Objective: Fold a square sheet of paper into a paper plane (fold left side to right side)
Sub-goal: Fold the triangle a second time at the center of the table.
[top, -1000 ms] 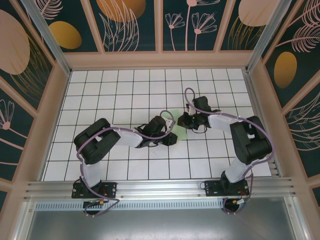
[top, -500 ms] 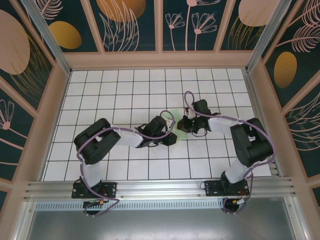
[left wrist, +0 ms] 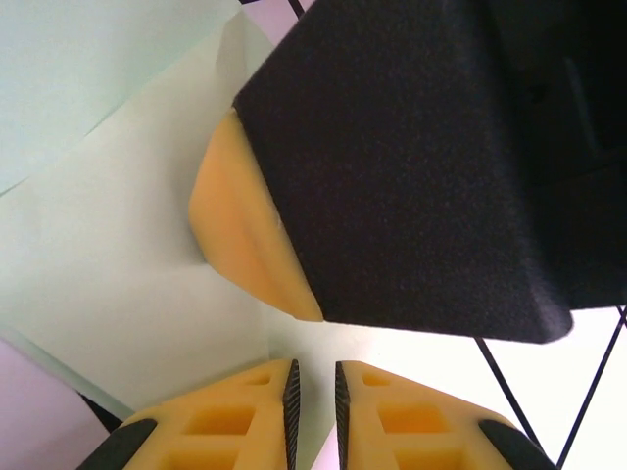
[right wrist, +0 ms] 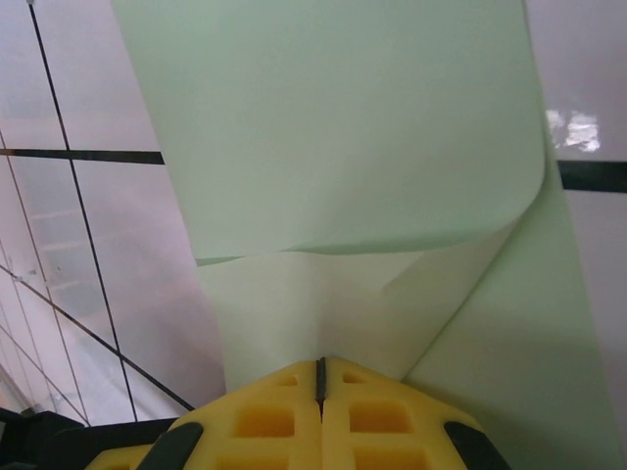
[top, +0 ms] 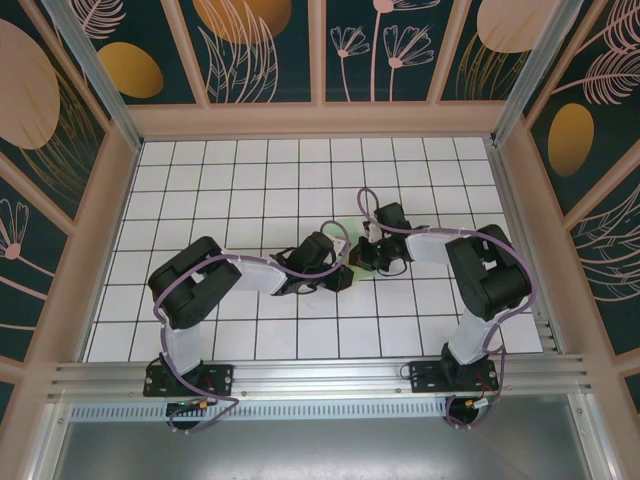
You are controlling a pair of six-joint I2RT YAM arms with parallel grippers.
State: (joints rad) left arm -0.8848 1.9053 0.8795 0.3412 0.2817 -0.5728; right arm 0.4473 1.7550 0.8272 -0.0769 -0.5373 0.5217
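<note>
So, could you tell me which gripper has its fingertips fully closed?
The right gripper: its tips are shut over the curled green paper with no gap, whereas the left gripper shows a narrow slit between its tips.

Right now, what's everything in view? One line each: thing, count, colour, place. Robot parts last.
thin pale green paper sheet: one, pale green, mid-table between the two arms' tips, partly curled over itself.
white grid-tiled table: one, white with black lines, under everything.
botanical-print wall panels: several, dark teal with tan and orange motifs, on three sides of the table.
metal rail: one, silver, along the near edge.
left arm: one, black, near-left; left jaws yellow-orange, narrowly apart over the sheet.
right arm: one, black, near-right; right jaws yellow, shut over the sheet.
</note>
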